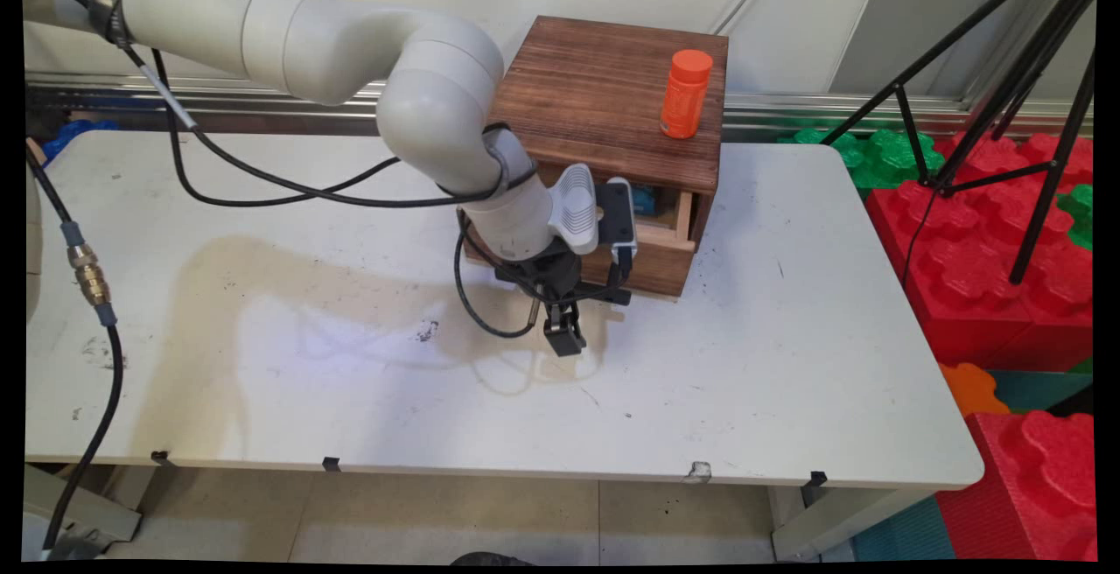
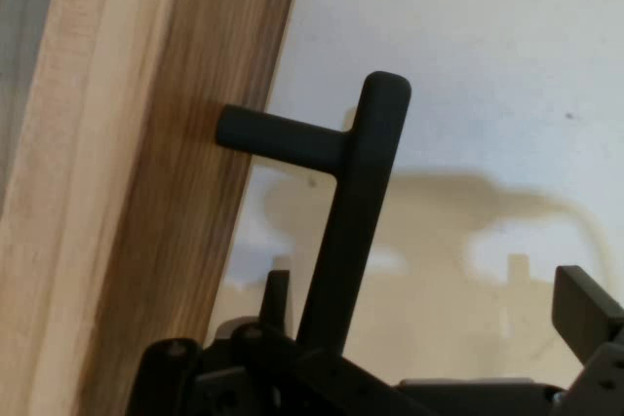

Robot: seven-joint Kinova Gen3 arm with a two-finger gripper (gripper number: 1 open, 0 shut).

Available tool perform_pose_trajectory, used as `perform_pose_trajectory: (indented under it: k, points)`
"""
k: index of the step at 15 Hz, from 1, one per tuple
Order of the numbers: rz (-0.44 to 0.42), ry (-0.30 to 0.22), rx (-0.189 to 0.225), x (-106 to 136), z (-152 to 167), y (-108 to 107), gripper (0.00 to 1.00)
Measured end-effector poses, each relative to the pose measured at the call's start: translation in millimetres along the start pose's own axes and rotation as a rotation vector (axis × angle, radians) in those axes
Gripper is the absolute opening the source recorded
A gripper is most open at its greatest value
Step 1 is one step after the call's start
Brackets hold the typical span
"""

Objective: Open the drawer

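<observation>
The main view looks down from above the table's (image 1: 787, 381) near side toward the back wall. The hand view sits close against the wooden drawer box (image 1: 612, 101) (its black handle (image 2: 341, 163) fills the frame). Both share box and tabletop.

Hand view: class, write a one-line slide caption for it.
Gripper beside the wooden drawer front, its black handle standing between the fingers, above the white table.

Drawer (image 1: 658, 237) contents partly hidden behind arm.
</observation>
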Motion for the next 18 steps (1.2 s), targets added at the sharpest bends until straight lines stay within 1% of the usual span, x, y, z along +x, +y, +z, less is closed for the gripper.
perform_pose_trajectory:
  k: [8, 18]
  points:
    - [-0.025, -0.021, -0.022, -6.2, -8.6, 30.3, 1.0]
    - [-0.037, -0.036, -0.048, -14.5, -20.3, 66.7, 1.0]
